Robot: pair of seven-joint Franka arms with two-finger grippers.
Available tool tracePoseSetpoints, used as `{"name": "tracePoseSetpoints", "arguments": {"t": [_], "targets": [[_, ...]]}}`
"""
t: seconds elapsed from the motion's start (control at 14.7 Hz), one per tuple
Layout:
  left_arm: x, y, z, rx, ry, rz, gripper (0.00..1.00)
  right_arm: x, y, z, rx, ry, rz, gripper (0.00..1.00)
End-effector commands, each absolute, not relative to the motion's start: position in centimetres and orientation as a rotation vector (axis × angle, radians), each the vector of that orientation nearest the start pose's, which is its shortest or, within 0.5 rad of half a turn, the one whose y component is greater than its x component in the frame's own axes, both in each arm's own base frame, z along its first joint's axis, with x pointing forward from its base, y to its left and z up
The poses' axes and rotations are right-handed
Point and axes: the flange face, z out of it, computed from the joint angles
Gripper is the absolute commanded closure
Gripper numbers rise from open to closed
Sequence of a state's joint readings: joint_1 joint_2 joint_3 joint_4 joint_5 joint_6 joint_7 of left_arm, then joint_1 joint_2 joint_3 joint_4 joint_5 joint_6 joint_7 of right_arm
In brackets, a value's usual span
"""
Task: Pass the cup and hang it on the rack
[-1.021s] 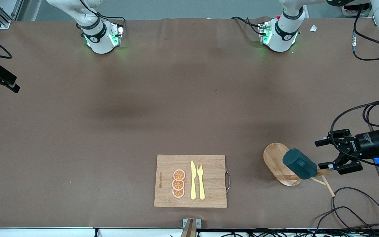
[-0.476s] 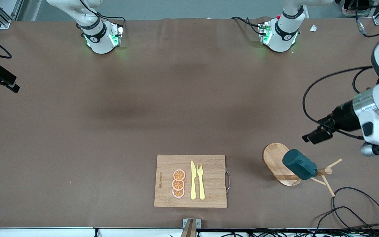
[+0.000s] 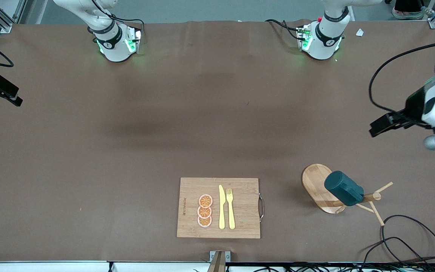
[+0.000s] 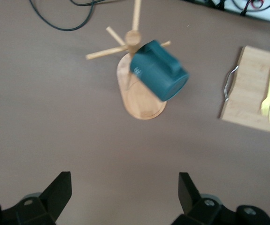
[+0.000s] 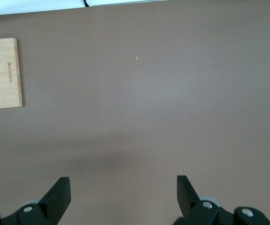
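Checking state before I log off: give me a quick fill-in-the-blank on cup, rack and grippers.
1. The cup hangs on the ____.
2. The left gripper is open and holds ____.
3. The knife and fork lie on the ____.
4. The right gripper is ____.

Missing words: rack; nothing; board; open

I see the dark teal cup [image 3: 343,193] hanging tilted on a peg of the light wooden rack [image 3: 317,187], which stands on its oval base toward the left arm's end of the table.
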State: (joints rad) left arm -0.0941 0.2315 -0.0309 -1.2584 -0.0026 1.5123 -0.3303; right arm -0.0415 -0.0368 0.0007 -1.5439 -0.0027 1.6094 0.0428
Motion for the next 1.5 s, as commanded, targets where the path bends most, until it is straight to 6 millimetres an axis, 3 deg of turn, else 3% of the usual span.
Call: {"name": "tracePoseSetpoints", "arguments": {"t": [0.0,0.34,0.61,0.75,0.95,1.22,1.43], "targets": [[58.2,-6.0,64.0,-3.12,-0.28,0.026,0.0,54.1,-2.7,66.6,-3.124,0.124,-0.166,0.0],[53.4,-3.2,64.5,-3.173,-0.296,0.08,0.0,54.1,-3.0,66.6,-3.122,0.141,-0.166,0.0],[50.6,-2.8,63.9,-3.169,-0.286,0.095,0.0,54.2,-3.0,66.5,-3.123,0.134,-0.161,0.0],[50.6,-3.4,63.5,-3.168,-0.264,0.105,0.0,54.1,-3.0,66.7,-3.123,0.131,-0.166,0.0],[50.6,-6.0,62.6,-3.152,-0.184,0.091,0.0,54.1,-3.1,66.7,-3.123,0.134,-0.168,0.0],[50.6,-6.1,63.7,-3.154,-0.173,0.086,0.0,54.2,-3.0,66.6,-3.125,0.131,-0.164,0.0],[50.7,-5.5,64.2,-3.147,-0.055,0.065,0.0,54.2,-3.1,66.6,-3.124,0.139,-0.166,0.0]]}}
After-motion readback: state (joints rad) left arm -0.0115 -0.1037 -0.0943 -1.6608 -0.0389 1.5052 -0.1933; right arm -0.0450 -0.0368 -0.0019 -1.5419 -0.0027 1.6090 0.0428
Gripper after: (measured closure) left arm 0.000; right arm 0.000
